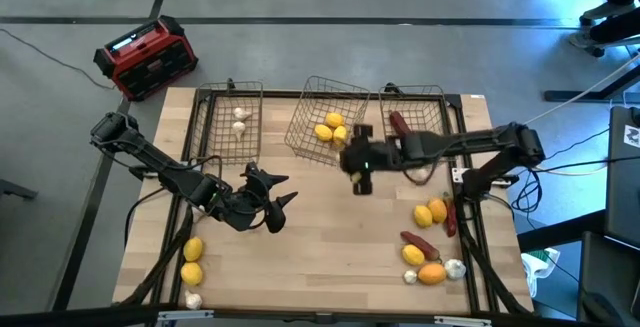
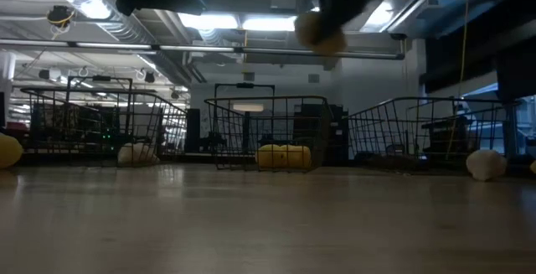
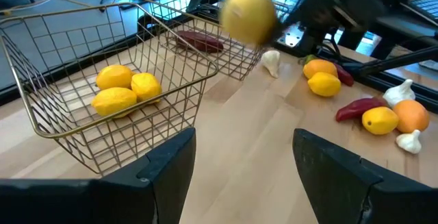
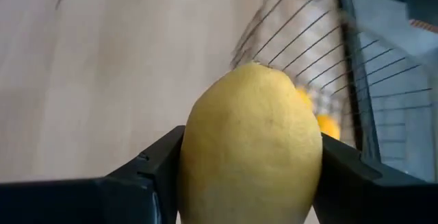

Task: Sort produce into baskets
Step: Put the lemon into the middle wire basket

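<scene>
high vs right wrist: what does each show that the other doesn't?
Only high: the left gripper open over bare table, the left basket with white bulbs, the right basket with a dark red piece, and loose produce near both front corners.
Only right wrist: the lemon pinched between the right gripper's fingers.
Both: the right gripper beside the middle basket, which holds lemons.
</scene>
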Tool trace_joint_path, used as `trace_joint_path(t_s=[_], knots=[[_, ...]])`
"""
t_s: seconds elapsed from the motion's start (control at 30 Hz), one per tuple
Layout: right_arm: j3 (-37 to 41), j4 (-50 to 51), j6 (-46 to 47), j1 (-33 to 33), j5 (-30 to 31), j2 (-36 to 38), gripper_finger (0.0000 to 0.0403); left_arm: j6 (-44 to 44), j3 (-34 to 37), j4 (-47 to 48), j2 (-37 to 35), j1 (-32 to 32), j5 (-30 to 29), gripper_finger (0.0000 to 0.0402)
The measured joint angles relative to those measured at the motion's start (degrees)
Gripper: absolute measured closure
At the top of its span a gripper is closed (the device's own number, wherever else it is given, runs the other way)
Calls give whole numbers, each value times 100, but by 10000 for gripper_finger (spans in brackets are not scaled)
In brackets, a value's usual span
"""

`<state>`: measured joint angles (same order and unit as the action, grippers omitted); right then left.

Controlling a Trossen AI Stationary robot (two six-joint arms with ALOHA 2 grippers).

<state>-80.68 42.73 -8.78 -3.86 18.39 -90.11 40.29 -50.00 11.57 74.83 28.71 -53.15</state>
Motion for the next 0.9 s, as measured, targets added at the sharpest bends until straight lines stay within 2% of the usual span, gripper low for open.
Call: trace_joint_path(t_s=[0.17,0.43,0.6,0.9], knots=[[0,-850,-201,686,-685,-85,170,16,0,-6,0,0,0,160],[2,-1413,-203,1571,-1309,-716,169,53,0,-22,2,0,0,160],[9,-1697,-201,1888,-1638,-1267,169,46,0,-20,2,0,0,160],[7,-1983,-164,2125,-1759,-1899,169,29,0,3,2,0,0,160]])
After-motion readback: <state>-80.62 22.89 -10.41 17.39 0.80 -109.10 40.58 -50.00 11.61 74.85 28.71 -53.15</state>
